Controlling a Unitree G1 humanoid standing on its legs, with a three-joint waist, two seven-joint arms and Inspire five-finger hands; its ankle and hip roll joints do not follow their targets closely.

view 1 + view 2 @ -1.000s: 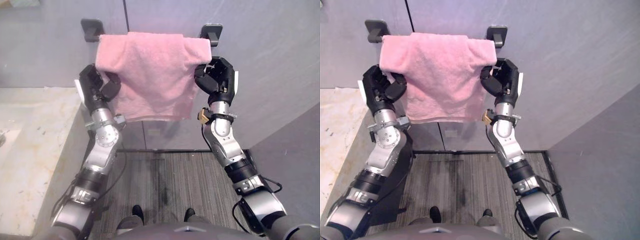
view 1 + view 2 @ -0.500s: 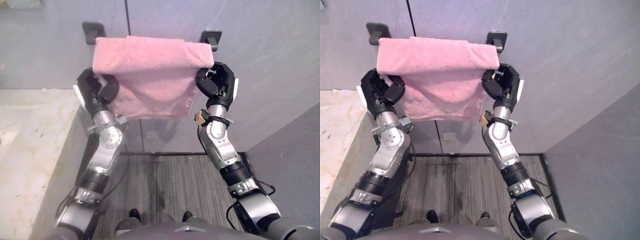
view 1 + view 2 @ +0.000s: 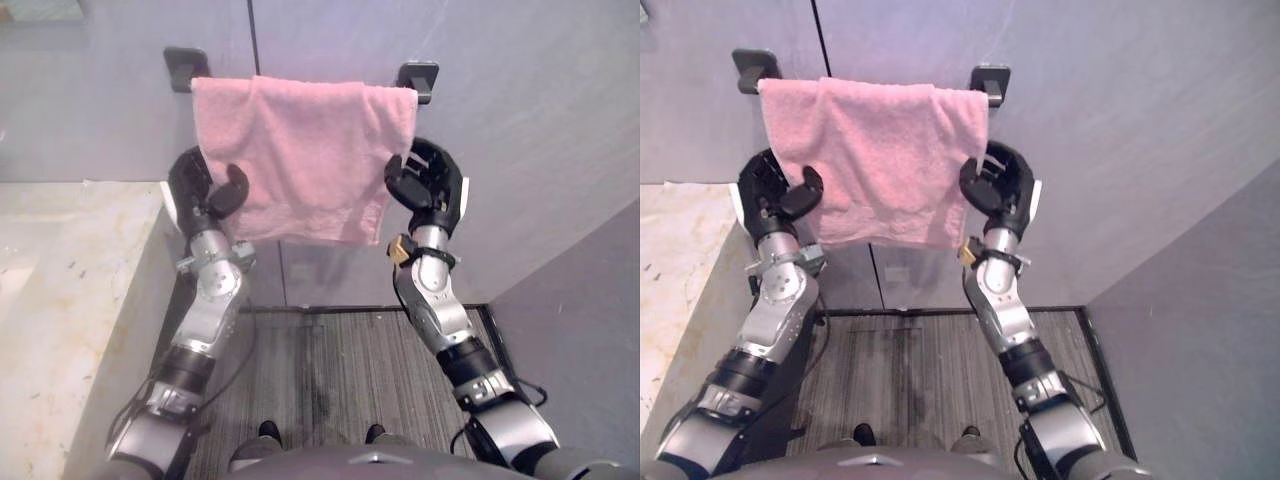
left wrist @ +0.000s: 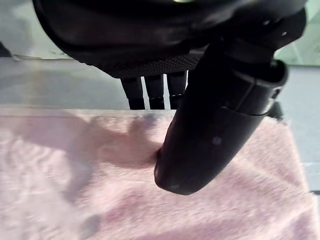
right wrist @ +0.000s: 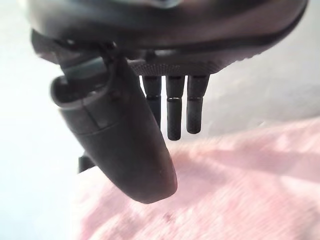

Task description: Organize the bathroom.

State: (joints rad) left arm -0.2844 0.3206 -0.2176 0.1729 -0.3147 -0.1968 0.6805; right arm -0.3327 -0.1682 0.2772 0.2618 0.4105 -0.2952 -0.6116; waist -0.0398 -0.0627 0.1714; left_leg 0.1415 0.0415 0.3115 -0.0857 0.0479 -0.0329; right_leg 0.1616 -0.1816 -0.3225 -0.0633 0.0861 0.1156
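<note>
A pink towel (image 3: 300,150) hangs over a wall bar between two black brackets (image 3: 186,62) (image 3: 418,75). Its front falls flat, with the lower hem slanting down toward the right. My left hand (image 3: 200,190) is at the towel's lower left edge. In the left wrist view its thumb (image 4: 210,130) presses on the towel (image 4: 100,200) while its fingers pass behind the cloth. My right hand (image 3: 432,185) is beside the right edge. Its fingers (image 5: 177,107) are still partly curled and its thumb (image 5: 130,150) hovers over the towel (image 5: 240,190).
A pale stone counter (image 3: 60,280) runs along the left, close to my left arm. A grey wall panel (image 3: 590,300) angles in on the right. Below the towel lies a striped floor (image 3: 330,370).
The towel, bunched and stretched wide half a second ago, now hangs flatter and longer. Both hands have come down along its side edges, and the right hand's fingers have begun to open.
</note>
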